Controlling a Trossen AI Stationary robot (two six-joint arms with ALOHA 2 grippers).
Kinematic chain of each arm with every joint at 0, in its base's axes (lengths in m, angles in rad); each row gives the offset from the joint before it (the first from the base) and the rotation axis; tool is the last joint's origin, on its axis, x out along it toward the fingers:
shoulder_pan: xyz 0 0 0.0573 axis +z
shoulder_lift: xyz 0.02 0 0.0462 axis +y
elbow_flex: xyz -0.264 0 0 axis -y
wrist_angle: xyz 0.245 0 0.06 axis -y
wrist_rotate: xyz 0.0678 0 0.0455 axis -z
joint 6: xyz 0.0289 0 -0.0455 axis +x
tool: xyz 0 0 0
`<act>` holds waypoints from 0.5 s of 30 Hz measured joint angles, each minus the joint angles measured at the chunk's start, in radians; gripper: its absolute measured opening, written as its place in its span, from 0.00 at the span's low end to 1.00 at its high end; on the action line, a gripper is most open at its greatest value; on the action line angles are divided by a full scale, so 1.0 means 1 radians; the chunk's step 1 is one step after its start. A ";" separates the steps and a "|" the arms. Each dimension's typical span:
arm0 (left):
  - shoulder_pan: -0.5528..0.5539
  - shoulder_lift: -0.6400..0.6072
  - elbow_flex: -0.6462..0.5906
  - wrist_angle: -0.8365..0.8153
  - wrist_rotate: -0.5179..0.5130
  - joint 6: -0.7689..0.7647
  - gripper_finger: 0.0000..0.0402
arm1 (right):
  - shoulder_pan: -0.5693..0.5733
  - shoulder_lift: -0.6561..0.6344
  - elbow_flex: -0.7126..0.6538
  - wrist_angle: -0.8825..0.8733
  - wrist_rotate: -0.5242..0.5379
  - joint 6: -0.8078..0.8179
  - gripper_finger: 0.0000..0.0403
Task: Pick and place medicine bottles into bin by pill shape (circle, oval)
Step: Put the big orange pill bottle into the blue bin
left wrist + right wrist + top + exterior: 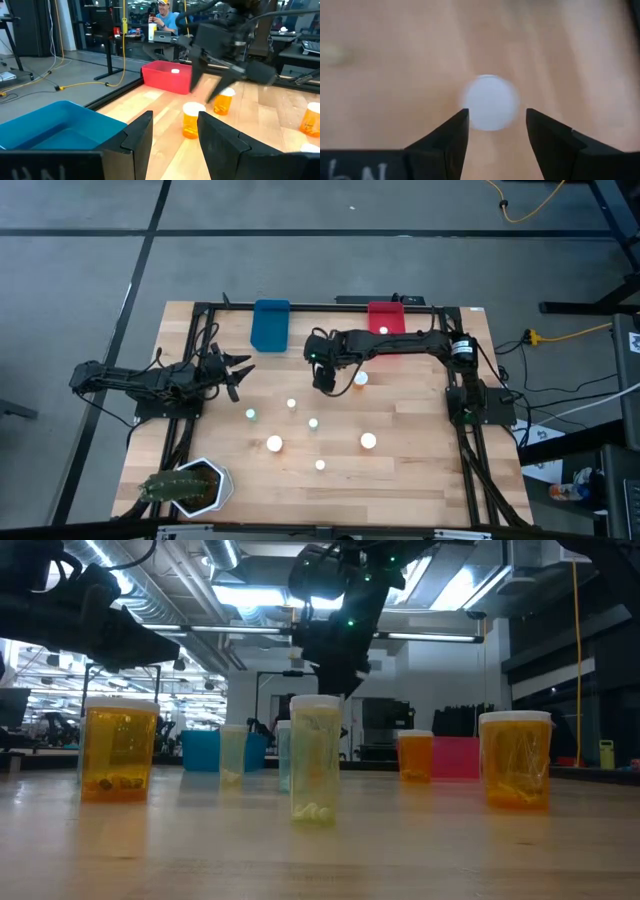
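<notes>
Several medicine bottles with white caps stand upright on the wooden table [400, 420], some amber [120, 752], some pale [315, 760]. My right gripper [325, 383] hangs open above the table's far middle, pointing steeply down. In its wrist view a white cap [490, 102] shows below and between its fingertips [497, 112], apart from them. From the left wrist view, an amber bottle [192, 120] stands on the table under that gripper [205, 87], and nothing is between its fingers. My left gripper [243, 370] waits at the left, level and open [175, 117].
A blue bin [270, 325] and a red bin [385, 340] stand at the far edge; a white cap [383, 331] shows inside the red one. A green plant in a white pot [185, 485] sits at the near left corner. A person sits in the room beyond the table.
</notes>
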 joint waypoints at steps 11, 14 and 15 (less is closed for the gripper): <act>0.000 0.004 0.000 0.000 0.000 0.000 0.37 | 0.031 -0.155 -0.009 -0.234 0.039 0.042 0.44; 0.000 0.004 0.000 0.000 -0.001 0.000 0.37 | 0.039 -0.175 -0.011 -0.233 -0.011 0.053 0.43; 0.000 0.004 0.000 0.000 0.000 0.000 0.37 | 0.042 -0.177 -0.011 -0.231 -0.023 0.047 0.43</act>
